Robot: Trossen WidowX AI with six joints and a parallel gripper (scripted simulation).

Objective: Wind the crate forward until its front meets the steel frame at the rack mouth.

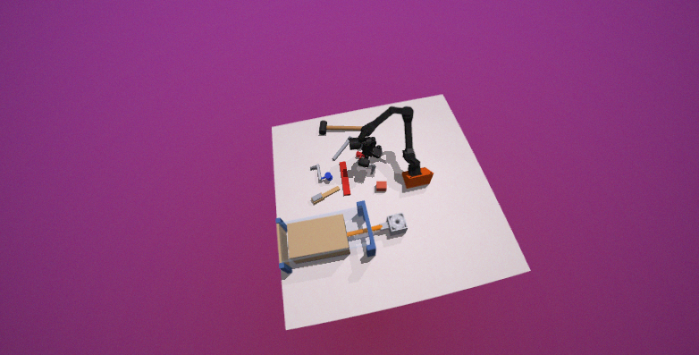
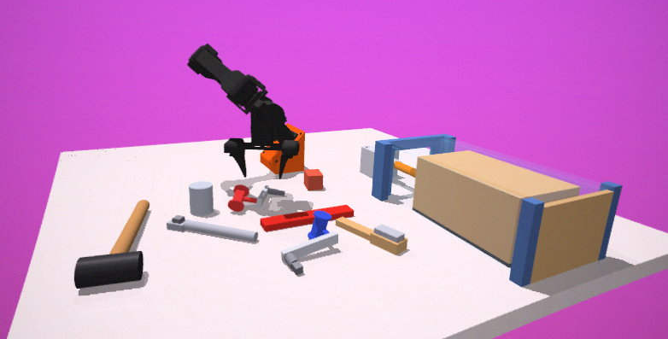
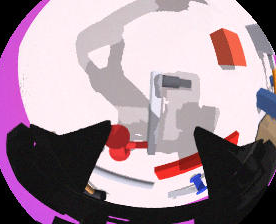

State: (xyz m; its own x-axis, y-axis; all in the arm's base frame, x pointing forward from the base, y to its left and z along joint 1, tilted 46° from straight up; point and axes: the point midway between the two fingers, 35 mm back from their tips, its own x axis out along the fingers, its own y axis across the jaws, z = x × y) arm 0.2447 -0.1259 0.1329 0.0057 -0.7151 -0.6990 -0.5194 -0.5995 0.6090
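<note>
The tan crate (image 1: pixel 317 238) (image 2: pixel 462 201) sits flat in the cubby, its front short of the blue frame (image 1: pixel 367 230) (image 2: pixel 383 171) at the mouth. An orange strap (image 1: pixel 357 232) (image 2: pixel 404 168) runs from it to the grey winch (image 1: pixel 397 223) (image 2: pixel 367 161), whose top hole shows no handle. A grey crank with a red knob (image 2: pixel 262 197) (image 3: pixel 152 117) lies on the bench. A second grey crank with a blue knob (image 1: pixel 319 173) (image 2: pixel 307 245) lies farther off. My gripper (image 2: pixel 262 177) (image 3: pixel 154 128) is open and empty, pointing down above the red-knobbed crank.
Around the cranks lie a red bar (image 1: pixel 345 179) (image 2: pixel 306 218), a red block (image 1: pixel 381 186) (image 2: pixel 313 179) (image 3: pixel 228 47), a brush (image 1: pixel 324 195) (image 2: pixel 373 235), a grey wrench-like bar (image 1: pixel 341 149) (image 2: pixel 212 230), a grey cylinder (image 2: pixel 201 198) and a mallet (image 1: pixel 323 128) (image 2: pixel 108 269).
</note>
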